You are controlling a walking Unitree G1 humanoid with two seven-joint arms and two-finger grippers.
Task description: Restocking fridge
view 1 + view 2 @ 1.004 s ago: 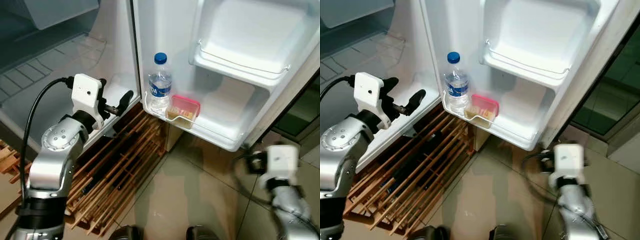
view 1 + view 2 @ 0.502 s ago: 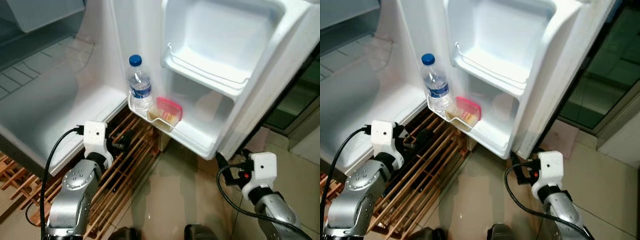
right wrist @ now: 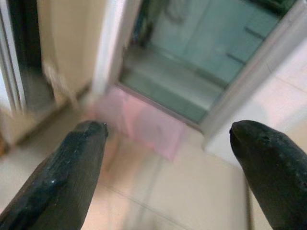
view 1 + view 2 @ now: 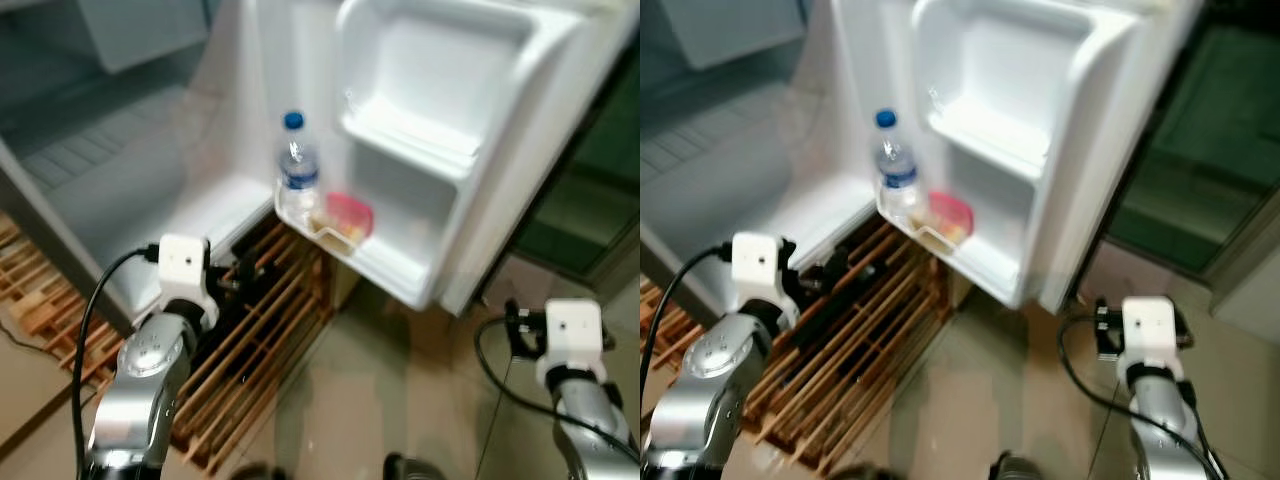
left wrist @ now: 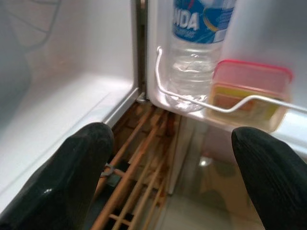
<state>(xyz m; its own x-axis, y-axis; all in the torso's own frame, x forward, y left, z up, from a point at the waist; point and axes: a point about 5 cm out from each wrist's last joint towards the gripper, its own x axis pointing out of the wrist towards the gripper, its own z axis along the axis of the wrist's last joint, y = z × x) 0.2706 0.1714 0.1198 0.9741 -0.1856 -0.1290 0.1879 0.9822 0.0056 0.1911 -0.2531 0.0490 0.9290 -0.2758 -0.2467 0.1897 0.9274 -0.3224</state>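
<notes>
A water bottle (image 4: 297, 163) and a pink-lidded container (image 4: 347, 215) sit in the open fridge door's (image 4: 480, 150) lowest shelf (both touching); left gripper (image 5: 172, 167) and right gripper (image 3: 168, 167) hang empty, fingers spread.

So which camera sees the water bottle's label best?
The left wrist view: the water bottle is close, its blue label letters readable. Both eye views show it small and blurred in the door shelf, blue cap on.

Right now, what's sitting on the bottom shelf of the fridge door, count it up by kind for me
Water bottle, blue cap and label: 1
Food container, pink lid: 1
Total: 2
Both stand side by side behind the wire rail of the door shelf.
</notes>
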